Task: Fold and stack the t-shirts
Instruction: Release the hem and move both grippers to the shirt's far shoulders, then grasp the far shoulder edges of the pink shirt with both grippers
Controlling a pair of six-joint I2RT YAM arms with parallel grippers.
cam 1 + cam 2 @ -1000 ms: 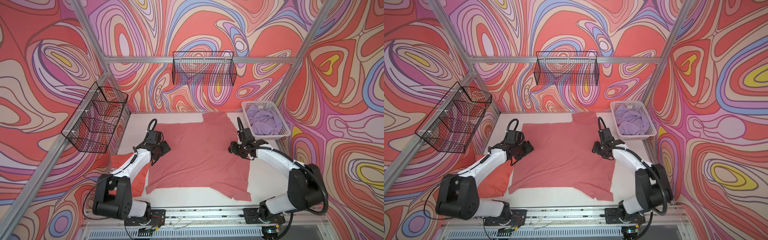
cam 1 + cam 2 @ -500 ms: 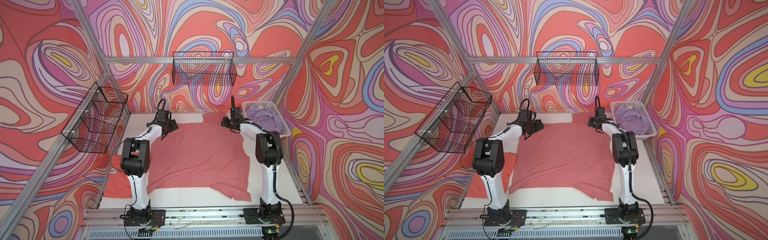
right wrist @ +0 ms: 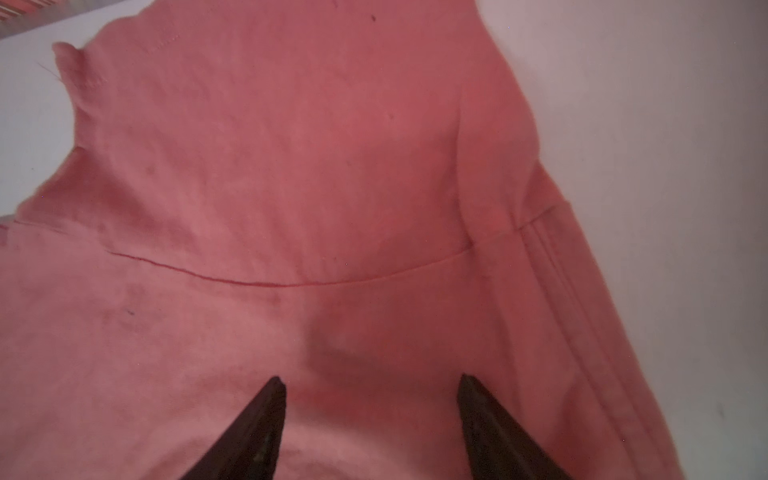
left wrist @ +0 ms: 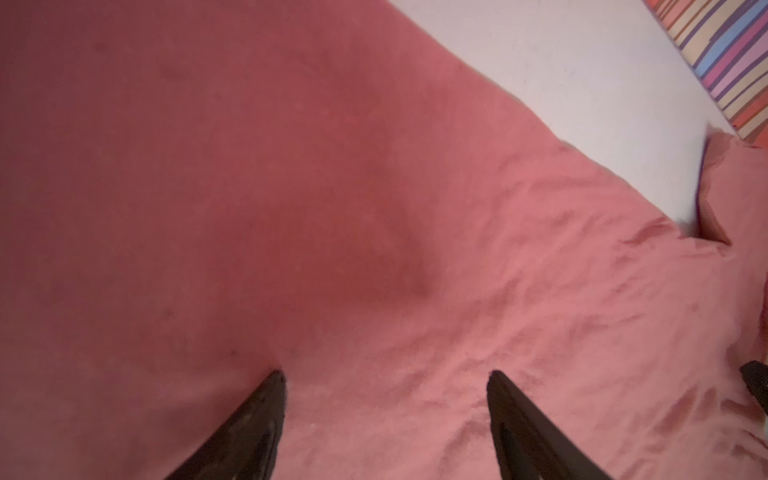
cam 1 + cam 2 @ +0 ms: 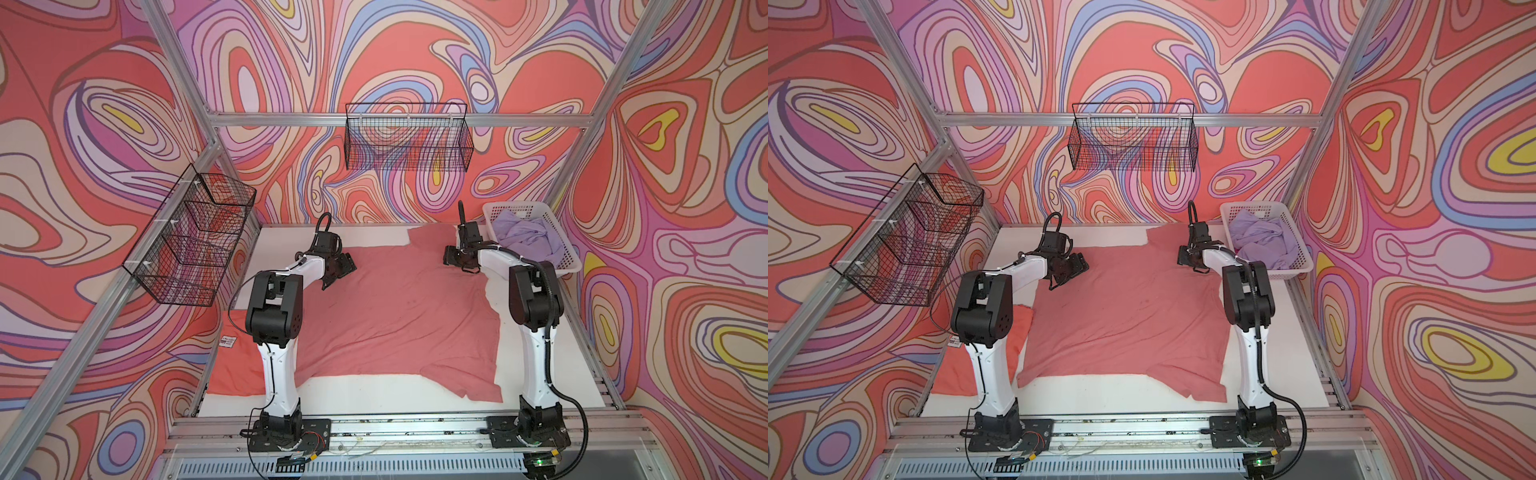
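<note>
You seem about to fold the salmon-pink t-shirt (image 5: 399,316), spread flat on the desk (image 5: 552,357). Left jaws and right jaws hang released over its far edge, gripping nothing. Next: pinch both far corners together, I'd judge. Only top views show the orange-coral t-shirt (image 5: 237,361) and the lavender t-shirt (image 5: 528,241) in its white basket (image 5: 515,204); only the right wrist view shows a sleeve seam (image 3: 291,284).

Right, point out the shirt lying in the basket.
The lavender shirt, crumpled in the white basket; the pink shirt lies spread flat, the orange shirt folded.
</note>
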